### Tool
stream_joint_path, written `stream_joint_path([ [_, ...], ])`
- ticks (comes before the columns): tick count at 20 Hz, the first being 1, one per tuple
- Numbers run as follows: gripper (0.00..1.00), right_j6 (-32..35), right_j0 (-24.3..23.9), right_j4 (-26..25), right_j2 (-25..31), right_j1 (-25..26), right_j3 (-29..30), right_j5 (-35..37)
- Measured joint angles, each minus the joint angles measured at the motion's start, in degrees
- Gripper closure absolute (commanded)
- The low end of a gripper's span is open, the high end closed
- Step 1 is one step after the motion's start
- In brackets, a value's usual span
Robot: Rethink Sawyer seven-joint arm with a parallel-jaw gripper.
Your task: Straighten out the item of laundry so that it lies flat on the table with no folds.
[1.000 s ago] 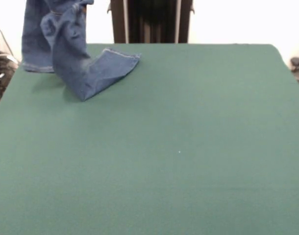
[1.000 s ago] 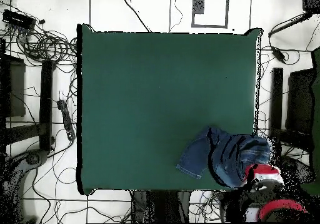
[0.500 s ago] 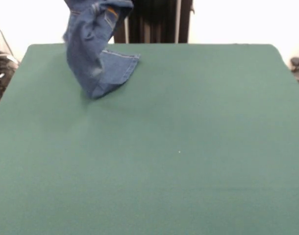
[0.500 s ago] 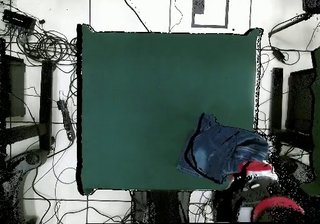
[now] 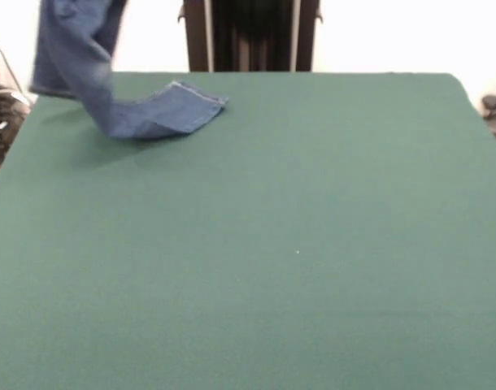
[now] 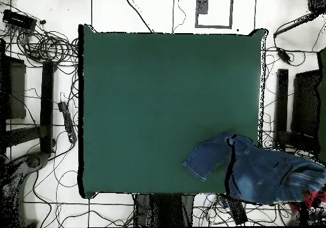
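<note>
The item of laundry, blue denim jeans (image 5: 85, 57), hangs from above the picture's top edge at the far left of the front view. One hemmed leg (image 5: 171, 110) lies on the green table (image 5: 313, 244). From overhead, the jeans (image 6: 267, 174) stretch from that leg (image 6: 205, 158) past the table's (image 6: 159, 98) right edge, lifted in the air. Their raised end reaches my gripper (image 6: 311, 197), where only a scrap of red arm shows. The gripper holds the denim up and is mostly hidden behind it.
Cables (image 6: 44, 44) and dark stands (image 6: 19, 111) crowd the floor left of the table in the overhead view. Dark frames (image 6: 299, 104) stand to its right. The black pedestal (image 5: 252, 36) rises behind the table's far edge.
The arm has swung the jeans' raised end outward past the table's side edge. The cloth has stretched out, and the leg on the table now lies flatter.
</note>
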Motion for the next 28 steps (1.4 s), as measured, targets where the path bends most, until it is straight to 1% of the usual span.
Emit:
stream_joint_path([
  [1,1.0,-2.9,-2.1,0.0,0.0,0.0,-0.8,0.0],
  [6,1.0,-9.7,-5.8,0.0,0.0,0.0,-2.7,0.0],
  [8,1.0,-11.1,-6.5,0.0,0.0,0.1,-3.2,0.0],
  [9,1.0,-13.2,-7.6,0.1,0.0,0.3,-4.2,0.3],
  [18,1.0,-19.2,-13.4,0.8,0.1,2.7,-8.7,2.3],
  [20,1.0,-20.9,-15.5,1.0,0.3,4.1,-10.4,3.0],
  [26,1.0,-24.6,-19.3,1.5,1.2,6.7,-13.1,3.2],
  [28,1.0,-26.5,-21.1,1.5,1.8,8.3,-14.4,3.2],
])
